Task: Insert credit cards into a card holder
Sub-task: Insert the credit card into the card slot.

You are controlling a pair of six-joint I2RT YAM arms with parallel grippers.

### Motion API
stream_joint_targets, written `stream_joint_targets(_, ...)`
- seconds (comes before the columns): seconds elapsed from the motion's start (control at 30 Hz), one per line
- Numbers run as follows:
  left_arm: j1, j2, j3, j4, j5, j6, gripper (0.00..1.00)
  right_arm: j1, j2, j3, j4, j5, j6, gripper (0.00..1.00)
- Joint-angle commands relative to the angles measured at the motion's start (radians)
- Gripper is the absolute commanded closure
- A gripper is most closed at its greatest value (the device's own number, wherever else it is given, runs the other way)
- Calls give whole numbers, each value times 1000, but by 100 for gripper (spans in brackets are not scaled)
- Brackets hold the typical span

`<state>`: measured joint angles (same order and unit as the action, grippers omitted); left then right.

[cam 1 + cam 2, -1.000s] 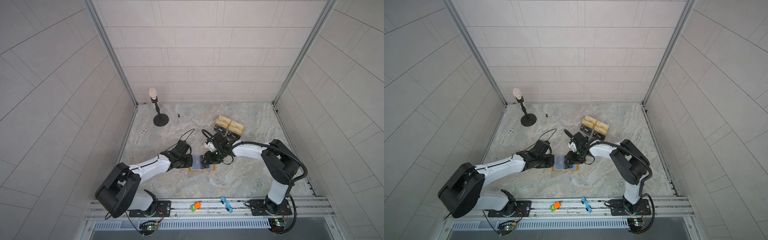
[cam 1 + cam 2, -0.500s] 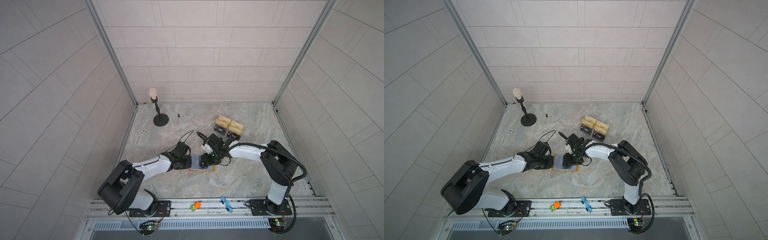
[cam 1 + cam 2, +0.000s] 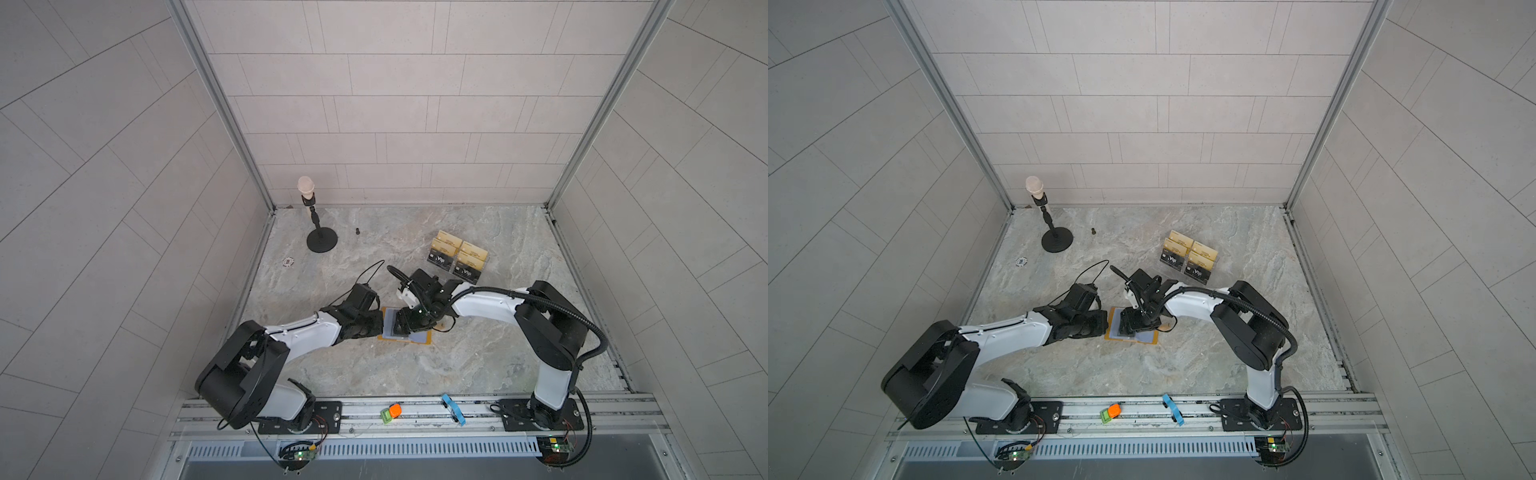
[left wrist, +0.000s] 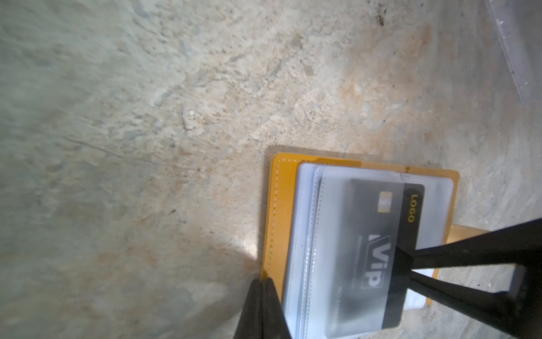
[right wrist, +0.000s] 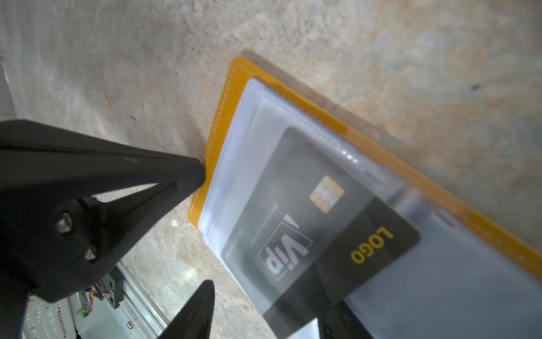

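Vip card (image 5: 293,220) partway in clear sleeve (image 5: 249,117) of card holder (image 5: 223,97), open on table (image 4: 146,117); LOGO end sticks out. My right claw (image 5: 268,296) spread at card's edge; my left claw (image 4: 259,305) pressed together at holder's yellow rim.

The card holder (image 3: 419,337) lies open in the middle of the table (image 3: 374,374). One card (image 4: 378,234) sits partly in a sleeve on its left half, with the right end sticking out. The left gripper (image 3: 379,327) touches the holder's left edge. The right gripper (image 3: 402,328) is over the holder, reaching in from the right. Farther back and to the right stands the card stand (image 3: 473,254), with more cards (image 3: 439,260) in it. The microphone stand (image 3: 321,242) is in the far left corner. A bolt (image 3: 357,231) lies just right of it. A chip (image 3: 287,261) lies nearer and to the left. On the near rail (image 3: 519,405) lie a block (image 3: 390,412) and a clip (image 3: 453,409), the clip on the right.
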<state>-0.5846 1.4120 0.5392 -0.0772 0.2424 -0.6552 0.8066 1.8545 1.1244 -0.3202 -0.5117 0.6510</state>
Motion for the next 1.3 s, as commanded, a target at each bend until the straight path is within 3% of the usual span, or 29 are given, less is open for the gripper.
stream_joint_targets(0.0,-1,11,-26,-1,37,-10,100,16,31,9,10,2,16,42)
stream_joint_targets(0.63,-1,-9,-56,53,80,-47,100,72,63,59,6,100,130,40)
stream_joint_targets(0.9,-1,-18,-42,8,48,-37,100,74,3,91,-74,190,70,37)
stream_joint_targets(1.27,2,-6,-1,-69,3,-14,100,68,-44,88,-153,196,14,37)
